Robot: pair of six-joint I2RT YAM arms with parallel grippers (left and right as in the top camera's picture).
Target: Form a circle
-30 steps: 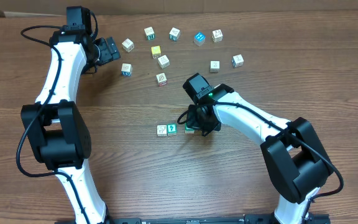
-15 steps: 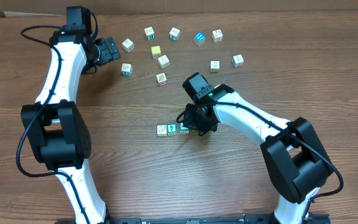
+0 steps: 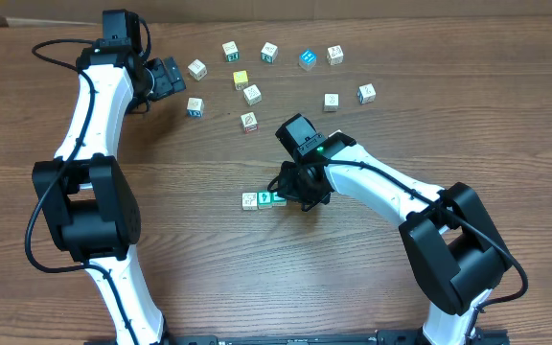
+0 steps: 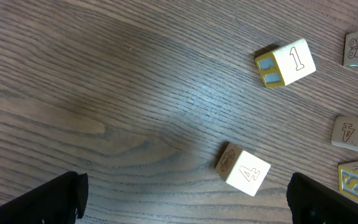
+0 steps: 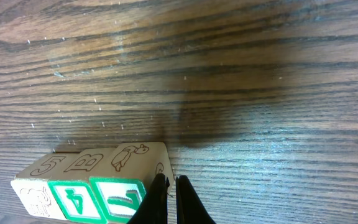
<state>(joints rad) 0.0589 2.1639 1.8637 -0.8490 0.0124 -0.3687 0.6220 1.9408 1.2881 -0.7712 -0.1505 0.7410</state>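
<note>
Zero gap in the right gripper (image 5: 169,186): pinched shut on nothing, tips down at the end of the short row of blocks (image 5: 92,190) nearest the right arm, touching or as good as touching the last one, the duck block (image 5: 135,163). Looks like nudging rather than carrying.

Plenty to go wrong from here. Risk of twisting that end block by pressing closed tips on one corner, or shoving all three out of line with too firm a push. Might also ride up over the edge and tip it.

Dead straight row, no curve at all, so nowhere near a circle, at a guess. Beyond the row and well apart from it, around eleven loose blocks (image 3: 252,94) scattered over the table (image 3: 209,259). Off to their left, left gripper (image 3: 173,75) spread wide, holding nothing.

Small pale wooden cubes, with letters, numbers and little pictures on the faces, and green borders on two in the row.
</note>
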